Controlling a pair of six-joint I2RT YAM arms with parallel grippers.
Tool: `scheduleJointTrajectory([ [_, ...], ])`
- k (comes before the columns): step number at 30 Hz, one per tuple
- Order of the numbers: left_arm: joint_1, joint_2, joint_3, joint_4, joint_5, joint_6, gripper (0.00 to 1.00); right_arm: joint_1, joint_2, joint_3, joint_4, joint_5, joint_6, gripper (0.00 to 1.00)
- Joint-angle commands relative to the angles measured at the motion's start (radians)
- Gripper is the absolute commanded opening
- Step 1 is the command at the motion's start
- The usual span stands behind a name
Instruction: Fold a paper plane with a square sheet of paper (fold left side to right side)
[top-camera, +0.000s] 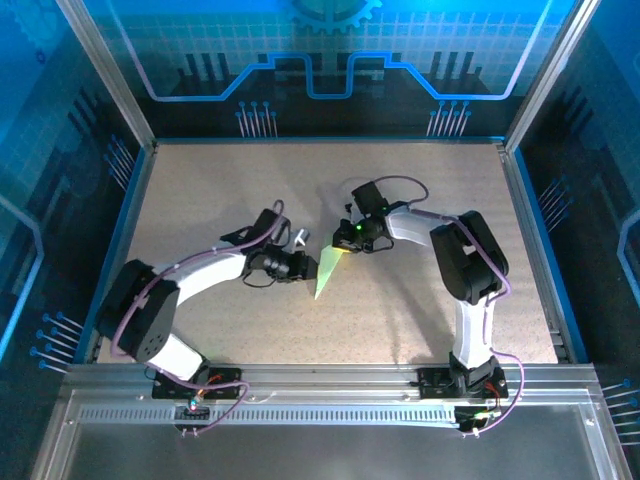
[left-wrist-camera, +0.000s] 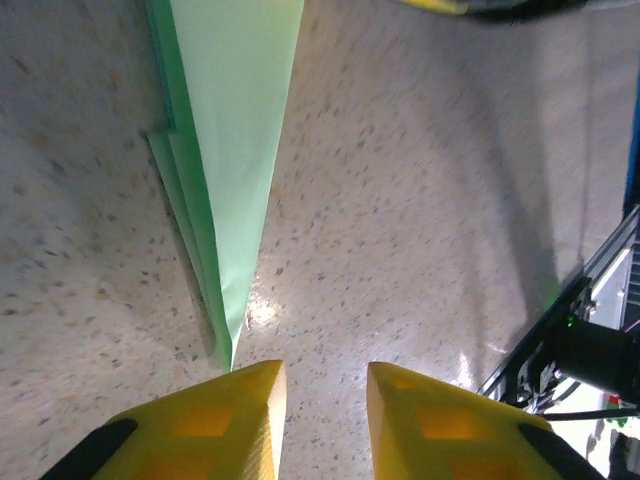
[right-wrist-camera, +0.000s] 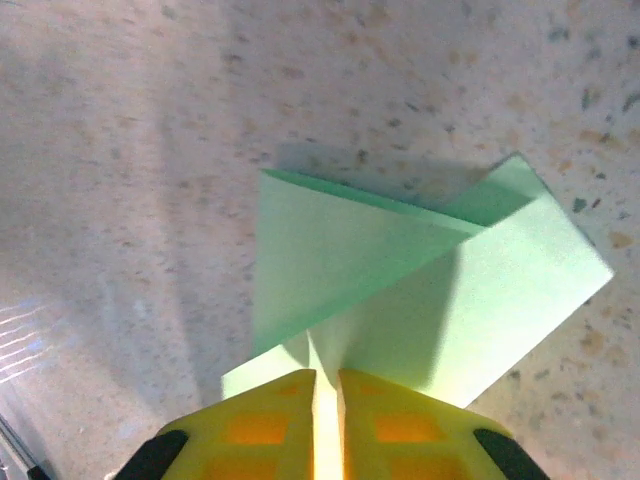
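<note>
**Plane lies between the grippers, nose toward the bases**

Plane (top-camera: 327, 273) flat on the table (top-camera: 200, 190), long axis near-to-far, slightly slanted. Left gripper (left-wrist-camera: 325, 385) is spread a little and empty. The nose tip sits just ahead of one finger. Right gripper (right-wrist-camera: 326, 388) is over the wide tail, fingers almost together. Cannot tell if they pinch paper.

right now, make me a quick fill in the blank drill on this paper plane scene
1. The paper plane on the speckled table is pale ___.
2. It lies ___ the left claw and the right claw.
3. The left claw's jaws stand ___, with nothing held in them.
4. The left claw's fingers are ___ in colour.

Missing words: green; between; open; yellow
</note>
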Motion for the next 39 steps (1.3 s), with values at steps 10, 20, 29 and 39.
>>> scheduleJointTrajectory([
  [10, 0.17, -0.356, -0.006, -0.034, -0.193, 0.102, 0.75, 0.009, -0.284, -0.098, -0.122, 0.162, -0.059, 0.41],
  [20, 0.192, -0.475, -0.096, 0.091, -0.259, 0.326, 0.91, 0.056, -0.343, -0.175, -0.222, 0.31, -0.064, 0.74],
  [29, 0.193, -0.669, -0.377, 0.489, -0.229, 0.539, 1.0, 0.118, -0.29, -0.06, -0.388, 0.419, -0.057, 0.99],
  [39, 0.194, -0.683, -0.433, 0.568, -0.301, 0.538, 1.0, 0.242, -0.046, 0.235, -0.573, 0.52, -0.039, 0.99],
])
